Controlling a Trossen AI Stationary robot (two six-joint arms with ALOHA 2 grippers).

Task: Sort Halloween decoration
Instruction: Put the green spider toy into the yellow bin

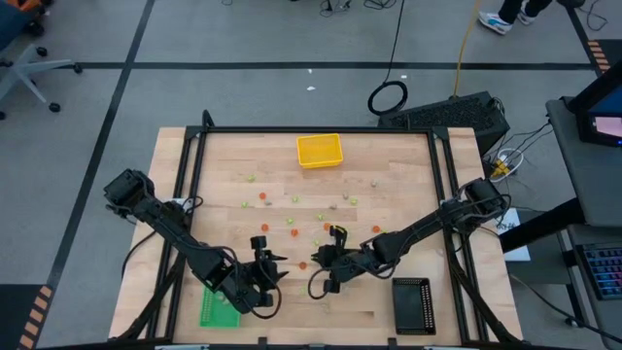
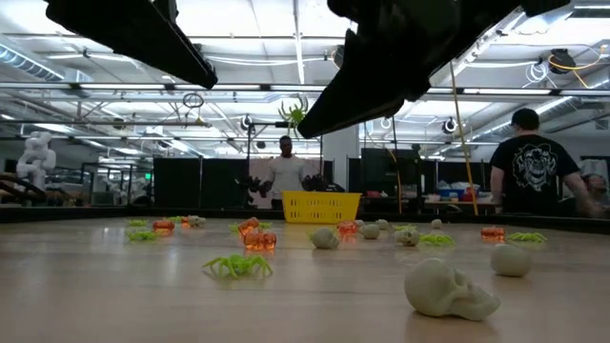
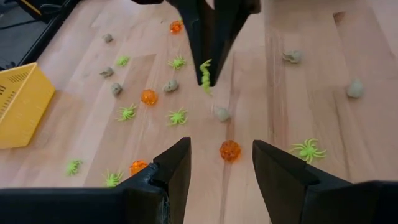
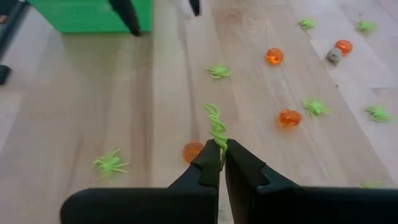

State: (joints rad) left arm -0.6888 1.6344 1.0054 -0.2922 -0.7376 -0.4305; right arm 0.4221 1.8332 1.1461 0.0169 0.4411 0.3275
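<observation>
R claw (image 4: pixel 219 154) pinches green spider (image 4: pixel 216 127); L claw (image 3: pixel 221 171) agape nearby.

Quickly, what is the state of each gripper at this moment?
Left gripper: open, holding nothing.
Right gripper: shut on a light green spider, lifted above the table.

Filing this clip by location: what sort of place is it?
Likely a robotics lab or workshop: open ceiling with strip lights, another robot arm behind the table, cables on the floor.
</observation>
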